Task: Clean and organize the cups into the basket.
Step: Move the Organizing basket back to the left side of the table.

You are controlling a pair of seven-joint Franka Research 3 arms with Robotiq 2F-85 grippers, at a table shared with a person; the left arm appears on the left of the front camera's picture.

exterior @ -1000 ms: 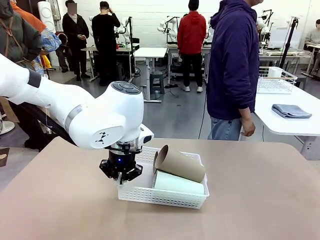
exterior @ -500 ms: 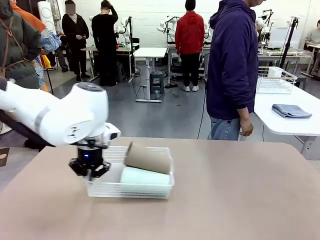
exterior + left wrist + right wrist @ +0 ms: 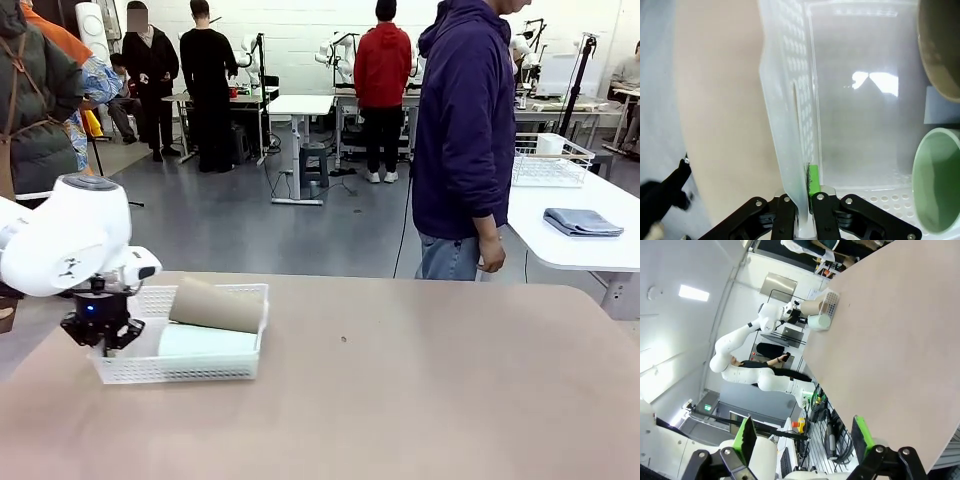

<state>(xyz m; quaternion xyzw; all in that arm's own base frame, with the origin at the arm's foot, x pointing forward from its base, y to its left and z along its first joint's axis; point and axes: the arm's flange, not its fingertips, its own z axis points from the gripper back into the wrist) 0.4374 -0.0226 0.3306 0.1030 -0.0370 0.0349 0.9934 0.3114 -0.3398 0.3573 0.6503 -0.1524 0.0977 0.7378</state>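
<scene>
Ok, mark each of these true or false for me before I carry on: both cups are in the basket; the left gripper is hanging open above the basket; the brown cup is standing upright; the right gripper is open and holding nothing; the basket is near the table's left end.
1. Both cups are in the basket. True: the tan-brown cup and the mint green cup both lie in the white basket.
2. The left gripper hangs open above the basket. False: the left gripper is shut on the basket's side wall.
3. The brown cup stands upright. False: it lies on its side, partly over the green one.
4. The right gripper is open and empty. True: the right gripper holds nothing.
5. The basket is near the table's left end. True.
</scene>
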